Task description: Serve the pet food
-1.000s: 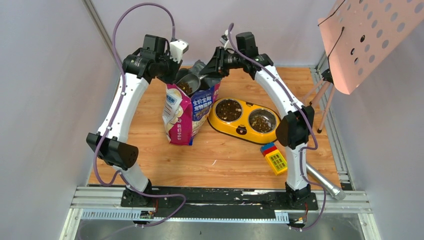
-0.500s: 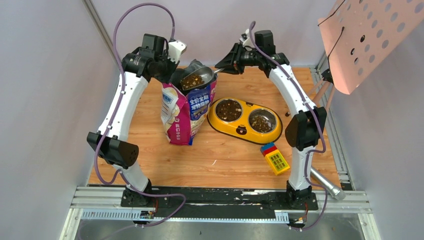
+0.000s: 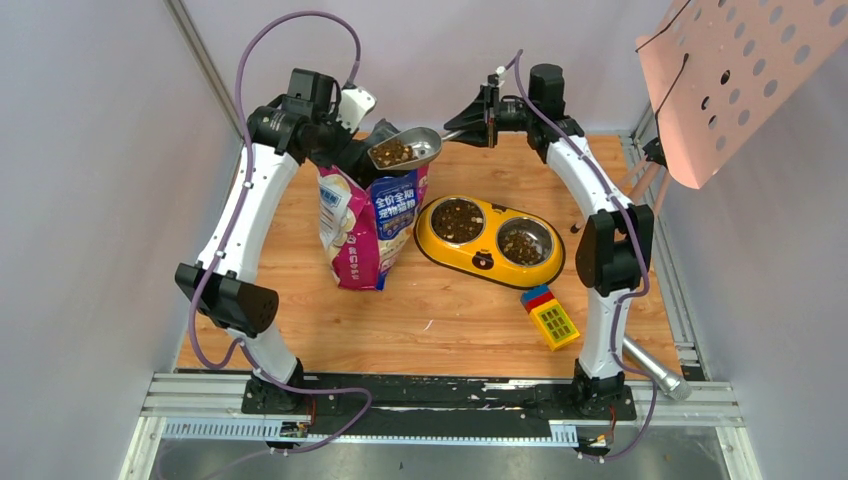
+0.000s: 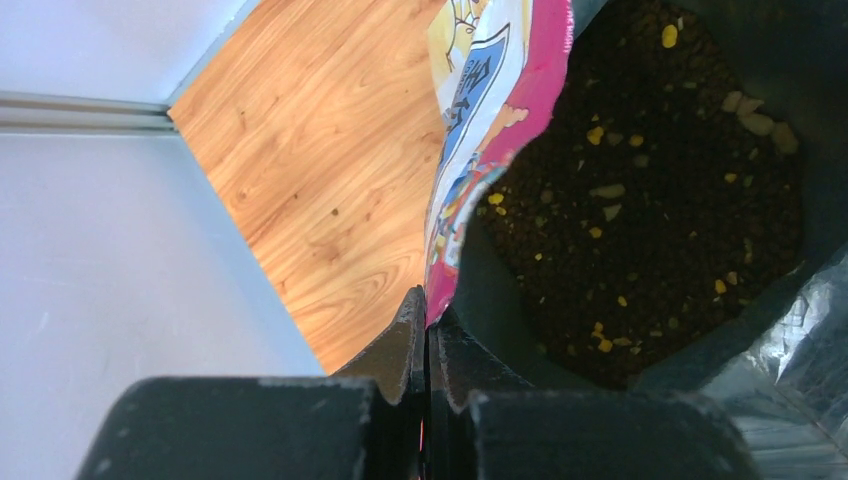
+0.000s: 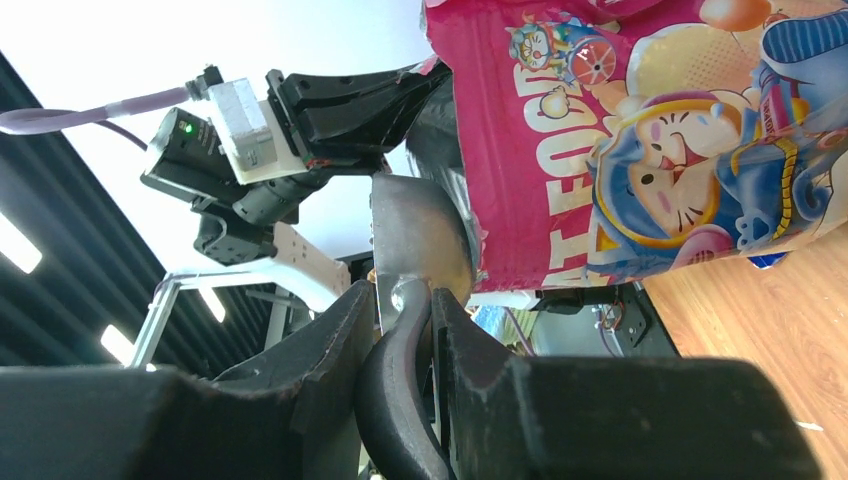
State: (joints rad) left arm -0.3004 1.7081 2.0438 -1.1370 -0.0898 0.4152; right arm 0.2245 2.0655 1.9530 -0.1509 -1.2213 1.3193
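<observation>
Wooden tabletop (image 3: 440, 310), our left gripper (image 4: 428, 318) pinched tight on the bag (image 3: 375, 225) rim, our right gripper (image 5: 404, 305) clamping the scoop (image 3: 408, 148) by its handle, pet food (image 3: 392, 152) heaped in the scoop above the bag's mouth

Yellow double-bowl feeder (image 3: 487, 265); toy blocks (image 3: 549, 315) just beside (yellow, red, blue); silver cylinder (image 3: 650, 368) near-right.
</observation>
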